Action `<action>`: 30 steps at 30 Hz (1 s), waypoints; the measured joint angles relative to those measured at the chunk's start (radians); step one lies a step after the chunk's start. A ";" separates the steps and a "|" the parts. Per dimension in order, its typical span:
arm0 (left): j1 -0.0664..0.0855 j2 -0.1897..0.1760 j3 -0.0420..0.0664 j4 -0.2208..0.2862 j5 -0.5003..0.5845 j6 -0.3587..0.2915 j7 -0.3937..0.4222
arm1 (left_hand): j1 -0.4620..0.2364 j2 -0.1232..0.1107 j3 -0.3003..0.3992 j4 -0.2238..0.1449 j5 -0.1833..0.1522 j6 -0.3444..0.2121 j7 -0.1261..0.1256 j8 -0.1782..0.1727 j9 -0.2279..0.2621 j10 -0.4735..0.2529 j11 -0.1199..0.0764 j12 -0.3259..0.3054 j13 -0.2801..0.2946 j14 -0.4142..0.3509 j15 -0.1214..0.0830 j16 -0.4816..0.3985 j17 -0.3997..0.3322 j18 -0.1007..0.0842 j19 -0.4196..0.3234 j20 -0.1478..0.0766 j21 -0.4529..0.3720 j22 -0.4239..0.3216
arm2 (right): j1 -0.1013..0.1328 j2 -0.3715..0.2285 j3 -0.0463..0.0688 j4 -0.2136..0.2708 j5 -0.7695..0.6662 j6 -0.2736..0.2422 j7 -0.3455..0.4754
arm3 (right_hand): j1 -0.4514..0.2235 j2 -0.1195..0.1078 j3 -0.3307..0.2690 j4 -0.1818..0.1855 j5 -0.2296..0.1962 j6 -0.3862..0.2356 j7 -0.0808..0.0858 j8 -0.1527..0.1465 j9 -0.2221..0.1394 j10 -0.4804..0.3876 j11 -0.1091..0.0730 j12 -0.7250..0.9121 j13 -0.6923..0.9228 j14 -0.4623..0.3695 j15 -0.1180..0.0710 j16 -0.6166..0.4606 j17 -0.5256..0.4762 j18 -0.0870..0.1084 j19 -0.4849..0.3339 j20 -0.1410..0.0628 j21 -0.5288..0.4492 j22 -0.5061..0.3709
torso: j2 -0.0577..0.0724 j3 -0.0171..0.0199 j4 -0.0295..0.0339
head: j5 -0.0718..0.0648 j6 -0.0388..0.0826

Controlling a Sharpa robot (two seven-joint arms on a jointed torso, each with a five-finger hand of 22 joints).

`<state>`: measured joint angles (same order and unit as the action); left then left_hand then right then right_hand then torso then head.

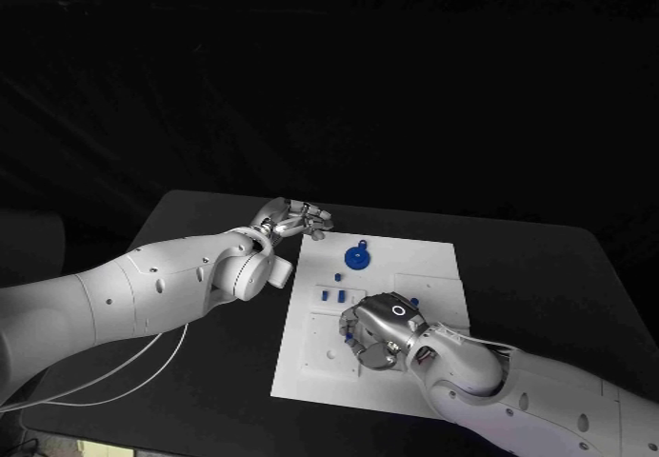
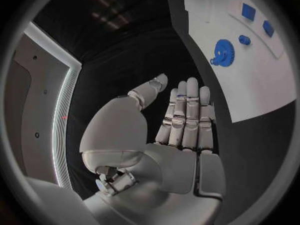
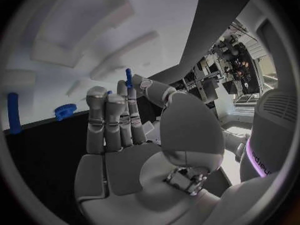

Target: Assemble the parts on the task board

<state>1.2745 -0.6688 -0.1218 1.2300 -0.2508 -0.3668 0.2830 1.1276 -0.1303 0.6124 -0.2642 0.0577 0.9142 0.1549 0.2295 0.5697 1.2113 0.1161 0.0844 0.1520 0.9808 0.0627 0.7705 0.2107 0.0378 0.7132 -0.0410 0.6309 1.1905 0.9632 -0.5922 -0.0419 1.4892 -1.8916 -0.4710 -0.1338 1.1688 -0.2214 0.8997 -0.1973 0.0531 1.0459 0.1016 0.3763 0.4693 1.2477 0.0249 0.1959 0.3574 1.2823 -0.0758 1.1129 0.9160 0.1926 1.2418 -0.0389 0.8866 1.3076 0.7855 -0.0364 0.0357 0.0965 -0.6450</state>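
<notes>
The left robot hand [image 1: 292, 221] hovers over the black table [image 1: 192, 214] just beside the task board's [image 1: 412, 257] far left corner, fingers partly curled, holding nothing. A blue gear [image 1: 357, 259] lies on the board with small blue parts [image 1: 329, 294] nearby. The right robot hand [image 1: 378, 333] sits over the board's middle, hiding what lies beneath; it pinches a thin blue pin [image 3: 128, 78] at its fingertips.

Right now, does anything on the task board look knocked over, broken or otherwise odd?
Nothing stands out. The task board lies flat on the table, the blue gear and small blue parts rest on it, and nothing looks damaged. The right hand pinches one blue pin.
</notes>
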 measured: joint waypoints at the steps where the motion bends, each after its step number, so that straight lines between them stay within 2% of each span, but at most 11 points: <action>1: 0.000 0.000 0.000 0.000 0.000 0.000 0.000 | 0.000 0.000 0.000 0.000 0.000 0.000 0.000 0.000 0.000 0.000 0.000 0.000 0.000 0.000 0.000 0.000 0.000 0.000 0.000 0.000 0.000 0.000 | 0.000 0.000 0.000 -0.001 -0.002 0.000 -0.001 | 0.000 0.000 0.000 0.000 0.000 0.000 0.000 0.000 0.000 0.000 0.000 0.000 0.000 0.000 0.000 0.000 0.000 0.000 0.000 0.000 0.000 0.000 | 0.000 0.0000 0.0000 | 0.000 -0.001; 15: 0.000 -0.001 0.000 0.001 0.001 0.000 0.001 | 0.000 0.000 0.000 0.000 0.000 0.000 0.000 0.000 0.000 0.000 0.000 0.000 -0.001 0.000 0.000 0.000 0.001 0.000 0.000 0.000 -0.004 0.001 | -0.002 0.001 0.000 -0.007 -0.032 -0.006 -0.022 | 0.004 -0.004 0.003 -0.003 -0.002 0.000 0.000 0.000 0.001 0.002 -0.002 -0.004 0.002 0.004 0.003 0.000 -0.001 0.000 0.007 -0.001 0.000 0.000 | 0.000 -0.0004 -0.0004 | 0.002 -0.006; 30: 0.000 0.001 0.000 0.003 0.001 0.000 0.001 | 0.000 0.000 0.000 0.000 0.000 0.000 0.000 0.000 -0.001 0.000 0.000 0.000 -0.001 0.000 0.000 -0.004 0.003 0.000 0.000 0.000 -0.004 0.001 | -0.005 0.011 0.000 -0.010 -0.051 -0.034 -0.040 | 0.004 -0.004 0.003 -0.003 -0.003 0.000 0.000 -0.002 0.002 0.002 -0.002 -0.005 0.003 0.007 0.001 0.000 -0.003 0.000 0.003 -0.004 0.000 0.000 | 0.000 -0.0002 -0.0003 | 0.004 -0.009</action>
<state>1.2744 -0.6674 -0.1218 1.2327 -0.2493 -0.3668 0.2842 1.1276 -0.1303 0.6125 -0.2642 0.0577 0.9143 0.1550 0.2295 0.5689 1.2113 0.1161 0.0844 0.1513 0.9808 0.0626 0.7666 0.2135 0.0377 0.7132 -0.0410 0.6270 1.1911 0.9585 -0.5809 -0.0420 1.4795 -1.9425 -0.5049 -0.1736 1.1729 -0.2255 0.9024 -0.2002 0.0502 1.0458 0.1016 0.3743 0.4716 1.2501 0.0230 0.1913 0.3604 1.2889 -0.0746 1.1128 0.9132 0.1926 1.2449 -0.0431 0.8866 1.3074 0.7854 -0.0366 0.0354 0.1002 -0.6544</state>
